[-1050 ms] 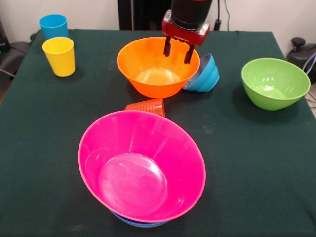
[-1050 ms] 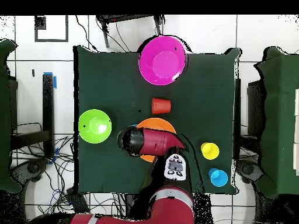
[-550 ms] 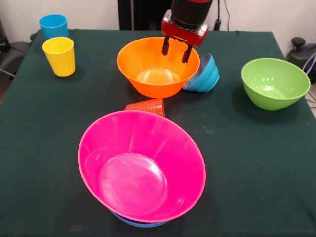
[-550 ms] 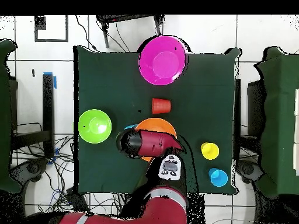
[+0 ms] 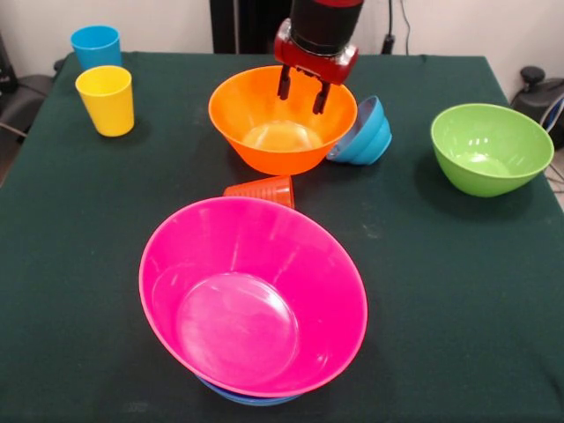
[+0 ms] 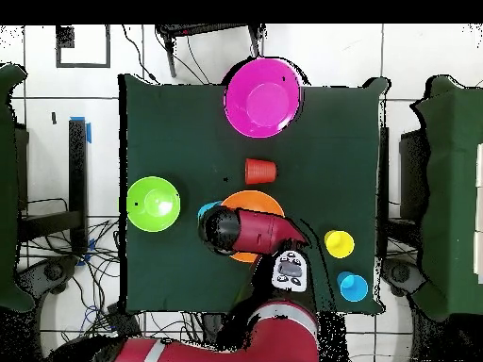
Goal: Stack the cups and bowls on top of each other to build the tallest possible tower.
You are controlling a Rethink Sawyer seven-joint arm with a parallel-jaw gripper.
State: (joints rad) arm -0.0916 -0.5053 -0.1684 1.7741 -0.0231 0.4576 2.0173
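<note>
My gripper (image 5: 301, 91) hangs open and empty over the far inner side of the large orange bowl (image 5: 282, 123). A ridged blue bowl (image 5: 366, 132) leans tilted against that bowl's right side. The tower is a big pink bowl (image 5: 256, 295) sitting on a blue bowl whose rim (image 5: 251, 398) peeks out below, at the near edge. An orange-red ribbed cup (image 5: 264, 189) lies on its side between the pink and orange bowls. A green bowl (image 5: 489, 145) stands at the right. A yellow cup (image 5: 106, 99) and a sky blue cup (image 5: 95, 46) stand upright at the far left.
In the overhead view the red arm (image 6: 247, 230) covers much of the orange bowl (image 6: 253, 200) and hides the gripper. The pink bowl (image 6: 263, 96) sits near the dark green table's edge (image 6: 127, 123). Cables and chairs surround the table.
The gripper has shifted a little to the left in the front view, staying open over the orange bowl. Bowls and cups have not moved.
</note>
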